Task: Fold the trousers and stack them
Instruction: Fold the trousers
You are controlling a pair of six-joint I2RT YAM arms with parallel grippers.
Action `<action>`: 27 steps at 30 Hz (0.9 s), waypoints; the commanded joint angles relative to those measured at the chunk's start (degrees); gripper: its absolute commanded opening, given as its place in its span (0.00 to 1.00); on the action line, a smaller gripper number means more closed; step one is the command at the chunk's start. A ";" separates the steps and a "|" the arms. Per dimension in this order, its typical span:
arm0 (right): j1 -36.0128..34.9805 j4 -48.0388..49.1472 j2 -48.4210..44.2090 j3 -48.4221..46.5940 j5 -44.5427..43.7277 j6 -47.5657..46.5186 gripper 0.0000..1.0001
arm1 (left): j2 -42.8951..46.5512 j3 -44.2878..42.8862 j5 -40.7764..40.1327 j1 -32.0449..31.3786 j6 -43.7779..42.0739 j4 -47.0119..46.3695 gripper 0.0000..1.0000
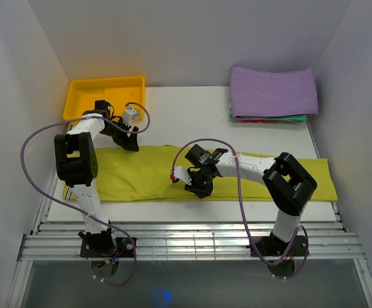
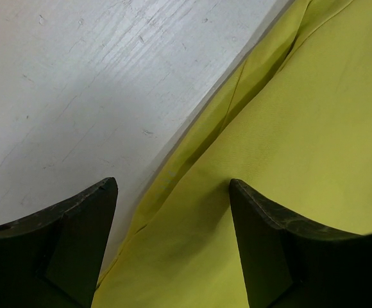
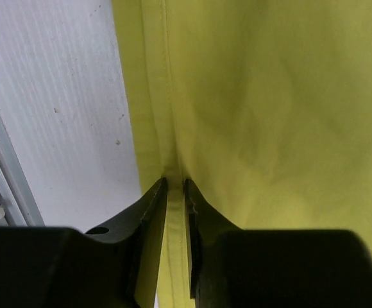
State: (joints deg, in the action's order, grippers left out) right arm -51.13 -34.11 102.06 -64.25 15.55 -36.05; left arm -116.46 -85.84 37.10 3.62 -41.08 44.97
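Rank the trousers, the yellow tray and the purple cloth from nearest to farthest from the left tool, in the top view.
1. Trousers, their far edge below the left tool.
2. Yellow tray, just behind it, far left.
3. Purple cloth, far right corner.

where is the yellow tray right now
In the top external view the yellow tray sits at the far left corner of the table, just beyond the left gripper and the trousers.

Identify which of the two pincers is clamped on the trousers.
The right pincer, shut on the seamed edge of the trousers; the left pincer hangs open, holding nothing.
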 commanded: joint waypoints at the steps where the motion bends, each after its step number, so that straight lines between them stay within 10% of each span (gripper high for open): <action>1: -0.46 3.43 0.95 1.23 -3.42 0.02 0.21 | 3.61 0.76 1.39 -0.01 -0.14 -0.67 0.82; 3: -0.46 3.26 0.25 0.97 -3.25 0.11 0.08 | 3.53 0.85 1.22 -0.01 -0.31 -0.67 0.82; 27: -3.71 -0.97 -2.49 5.80 1.76 -1.12 0.08 | 4.58 -1.69 0.60 0.34 -2.60 0.55 0.83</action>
State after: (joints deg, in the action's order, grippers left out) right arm -53.82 -34.94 96.92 -60.84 14.79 -36.56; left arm -115.68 -85.08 36.77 3.64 -42.46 44.95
